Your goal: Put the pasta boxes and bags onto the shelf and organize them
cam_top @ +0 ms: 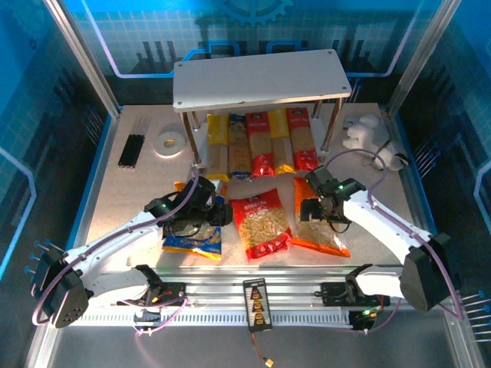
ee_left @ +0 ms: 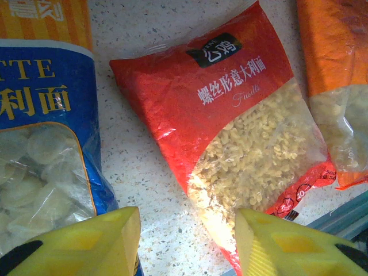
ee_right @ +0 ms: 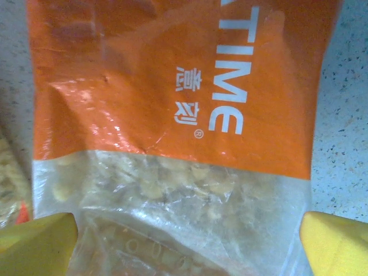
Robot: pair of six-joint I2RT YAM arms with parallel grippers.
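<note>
Pale speckled table (cam_top: 115, 192), brightly lit; blue printed walls (cam_top: 46, 92) rise behind and beside it, framed by aluminium posts (cam_top: 80, 55), the rear wall perhaps showing a gear.

Five long pasta packs (cam_top: 261, 149); three pillow bags (cam_top: 261, 226); one shelf (cam_top: 261, 77); one tape roll (cam_top: 170, 142).

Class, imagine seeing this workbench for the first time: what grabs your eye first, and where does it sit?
The grey two-tier shelf stands at the back, five long pasta packs side by side under its top board. In front, three pillow bags lie in a row: blue-yellow bag, red bag, orange bag. The open left claw hangs over the gap between the first two; the open right claw over the orange bag.
</note>
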